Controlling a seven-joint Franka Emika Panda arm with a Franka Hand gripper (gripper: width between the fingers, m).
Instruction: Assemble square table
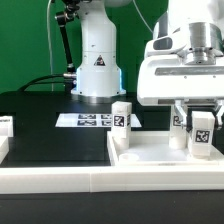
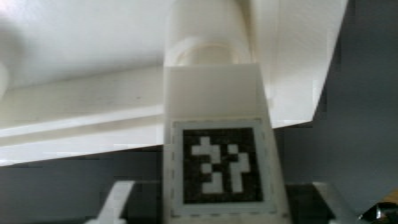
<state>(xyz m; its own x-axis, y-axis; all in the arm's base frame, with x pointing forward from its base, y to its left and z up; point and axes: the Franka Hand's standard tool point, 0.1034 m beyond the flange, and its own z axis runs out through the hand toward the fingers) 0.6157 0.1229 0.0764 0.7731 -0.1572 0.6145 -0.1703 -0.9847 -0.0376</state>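
The white square tabletop [image 1: 150, 152] lies at the exterior view's lower right. One white leg [image 1: 121, 115] with a tag stands upright at its left corner. My gripper [image 1: 201, 128] hangs over the tabletop's right part, shut on another tagged leg [image 1: 201, 138] held upright, its lower end at the tabletop. A further tagged leg [image 1: 179, 123] shows just beside it, partly hidden. In the wrist view the held leg [image 2: 217, 150] sits between my fingers [image 2: 125, 198], my gripper [image 2: 217, 205] closed on its sides, with the tabletop [image 2: 71, 120] beyond.
The marker board [image 1: 88, 120] lies on the black table before the white robot base [image 1: 97, 65]. A white part [image 1: 5, 126] sits at the exterior view's far left edge. A long white rail [image 1: 60, 182] runs along the front.
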